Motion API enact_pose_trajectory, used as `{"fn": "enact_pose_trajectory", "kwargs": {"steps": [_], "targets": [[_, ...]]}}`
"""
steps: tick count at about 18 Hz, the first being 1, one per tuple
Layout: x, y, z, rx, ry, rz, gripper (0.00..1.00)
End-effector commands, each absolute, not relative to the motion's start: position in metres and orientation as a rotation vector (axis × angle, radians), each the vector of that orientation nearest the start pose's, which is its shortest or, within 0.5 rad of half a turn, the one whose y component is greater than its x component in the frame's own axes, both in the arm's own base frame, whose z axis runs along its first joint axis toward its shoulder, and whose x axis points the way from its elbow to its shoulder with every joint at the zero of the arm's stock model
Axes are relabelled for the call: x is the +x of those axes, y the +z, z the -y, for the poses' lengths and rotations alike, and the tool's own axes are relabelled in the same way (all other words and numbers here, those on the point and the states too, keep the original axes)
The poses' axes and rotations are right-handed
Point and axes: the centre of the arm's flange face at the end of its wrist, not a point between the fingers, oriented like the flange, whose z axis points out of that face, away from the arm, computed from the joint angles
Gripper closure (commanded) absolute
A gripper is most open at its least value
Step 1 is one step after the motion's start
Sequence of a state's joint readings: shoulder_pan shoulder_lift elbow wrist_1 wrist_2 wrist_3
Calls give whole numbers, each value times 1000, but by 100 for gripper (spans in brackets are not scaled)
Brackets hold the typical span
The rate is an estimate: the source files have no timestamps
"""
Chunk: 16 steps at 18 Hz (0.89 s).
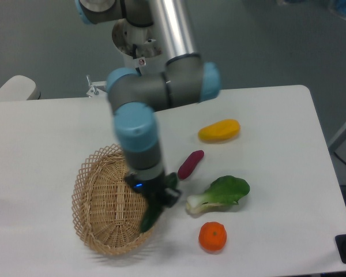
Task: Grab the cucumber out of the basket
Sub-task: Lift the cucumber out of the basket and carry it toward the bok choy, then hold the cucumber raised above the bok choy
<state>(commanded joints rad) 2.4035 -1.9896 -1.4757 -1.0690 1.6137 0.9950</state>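
The tan wicker basket [106, 202] lies on the white table at the front left, with nothing showing inside it. My gripper [155, 199] hangs over the basket's right rim, shut on the dark green cucumber [150, 216]. The cucumber points down and to the left, its lower end just above the rim. Its upper end pokes out near the wrist [170, 180]. The fingers themselves show below the wrist.
A purple sweet potato [190, 164] lies just right of the arm. A bok choy [219, 193] and an orange [212, 236] sit to the front right. A yellow mango [219, 130] is farther back. The arm's links reach down from the top centre.
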Motion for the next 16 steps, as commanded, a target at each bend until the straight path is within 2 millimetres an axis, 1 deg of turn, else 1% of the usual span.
{"fn": "enact_pose_trajectory", "kwargs": {"steps": [3, 6, 8, 10, 12, 16], "targets": [[-440, 351, -504, -3060, 254, -355, 71], [-470, 353, -471, -3073, 247, -443, 71], [-486, 355, -452, -3071, 244, -534, 71], [-497, 356, -440, -3069, 245, -581, 71], [-504, 356, -431, -3071, 245, -584, 71], [-510, 355, -424, -3073, 243, -587, 71]]}}
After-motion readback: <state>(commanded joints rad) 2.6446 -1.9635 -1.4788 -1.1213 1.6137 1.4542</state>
